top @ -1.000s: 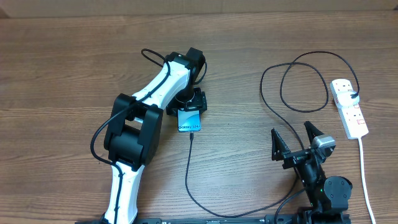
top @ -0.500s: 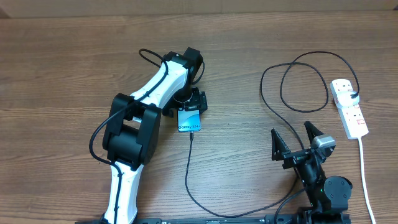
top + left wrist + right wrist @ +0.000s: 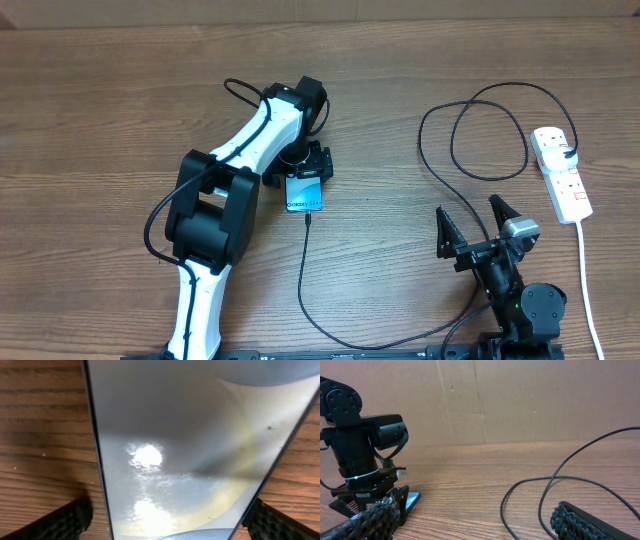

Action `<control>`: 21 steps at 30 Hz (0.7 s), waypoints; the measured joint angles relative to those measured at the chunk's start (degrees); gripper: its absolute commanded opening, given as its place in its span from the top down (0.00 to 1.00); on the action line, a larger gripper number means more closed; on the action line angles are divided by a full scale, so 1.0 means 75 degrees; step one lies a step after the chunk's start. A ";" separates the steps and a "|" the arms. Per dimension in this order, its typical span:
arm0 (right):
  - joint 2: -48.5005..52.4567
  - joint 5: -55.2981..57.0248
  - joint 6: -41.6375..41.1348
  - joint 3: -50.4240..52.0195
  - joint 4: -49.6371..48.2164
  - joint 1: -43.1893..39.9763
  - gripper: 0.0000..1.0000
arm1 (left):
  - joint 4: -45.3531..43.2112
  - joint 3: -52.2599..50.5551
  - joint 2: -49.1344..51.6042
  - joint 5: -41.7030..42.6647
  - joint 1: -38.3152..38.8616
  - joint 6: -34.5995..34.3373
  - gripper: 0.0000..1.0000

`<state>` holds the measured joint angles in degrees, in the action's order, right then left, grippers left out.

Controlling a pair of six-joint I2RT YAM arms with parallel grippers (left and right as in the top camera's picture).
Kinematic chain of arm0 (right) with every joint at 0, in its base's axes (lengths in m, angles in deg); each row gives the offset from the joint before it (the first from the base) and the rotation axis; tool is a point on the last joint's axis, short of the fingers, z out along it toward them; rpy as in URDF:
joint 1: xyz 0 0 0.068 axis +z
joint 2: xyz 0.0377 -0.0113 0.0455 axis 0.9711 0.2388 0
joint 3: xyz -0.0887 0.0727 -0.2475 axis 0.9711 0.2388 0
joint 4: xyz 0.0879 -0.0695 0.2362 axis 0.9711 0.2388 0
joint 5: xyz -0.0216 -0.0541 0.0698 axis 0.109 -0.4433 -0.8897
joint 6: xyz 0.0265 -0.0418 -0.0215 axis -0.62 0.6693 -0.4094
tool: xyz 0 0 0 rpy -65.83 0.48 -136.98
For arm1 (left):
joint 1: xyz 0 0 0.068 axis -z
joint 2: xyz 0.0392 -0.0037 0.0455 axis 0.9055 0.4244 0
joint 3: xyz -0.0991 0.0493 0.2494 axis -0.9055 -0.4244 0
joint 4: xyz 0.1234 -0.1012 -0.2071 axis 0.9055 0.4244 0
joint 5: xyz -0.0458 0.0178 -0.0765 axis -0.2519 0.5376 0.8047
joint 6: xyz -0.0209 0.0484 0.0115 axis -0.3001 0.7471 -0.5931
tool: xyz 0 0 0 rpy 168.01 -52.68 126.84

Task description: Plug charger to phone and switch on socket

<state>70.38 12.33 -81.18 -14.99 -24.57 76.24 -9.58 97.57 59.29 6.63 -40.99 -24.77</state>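
While the left gripper (image 3: 169, 509) hangs straight over the phone (image 3: 304, 193), its fingers (image 3: 65, 521) stand spread on either side of the screen. A sliver of wood shows between one pad and the phone's long edge, so nothing is pinched. The phone lies flat near the middle of the table (image 3: 90, 110), its far end under the left wrist and its near end free. The charger (image 3: 302, 270) meets that near short edge with its plug tip; whether the tip is fully seated cannot be told. From there the cable runs toward the robot, sweeps along the near table edge past the right arm's base, then climbs into two overlapping loops on the right half. Those loops lie just beyond the right gripper (image 3: 467, 207), whose fingers are wide apart and hold nothing. The nearest curve lies close to the line from that gripper to the socket (image 3: 562, 178). The socket sits along the right edge, a black plug (image 3: 570, 152) at its far end and a white cord (image 3: 586, 275) trailing off the near edge. A cardboard wall (image 3: 520, 400) closes the far side. Open wood lies left of the left arm and between the phone and the loops
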 measured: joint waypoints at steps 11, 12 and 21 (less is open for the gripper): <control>0.0000 -0.0003 0.0000 0.0000 0.0000 -0.0003 0.00 | -0.0006 -0.0006 -0.0006 -0.0020 0.0000 0.0009 0.00; 0.0000 0.0000 0.0003 0.0000 0.0003 0.0000 0.00 | -0.0006 -0.0006 -0.0006 -0.0020 0.0000 0.0009 0.03; 0.0000 0.0000 0.0000 0.0000 0.0000 0.0000 0.00 | -0.0047 -0.0006 -0.0015 -0.0029 0.0015 0.0003 0.20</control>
<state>70.38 12.33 -81.18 -14.99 -24.57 76.24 -9.93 97.53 59.18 6.41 -40.88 -24.75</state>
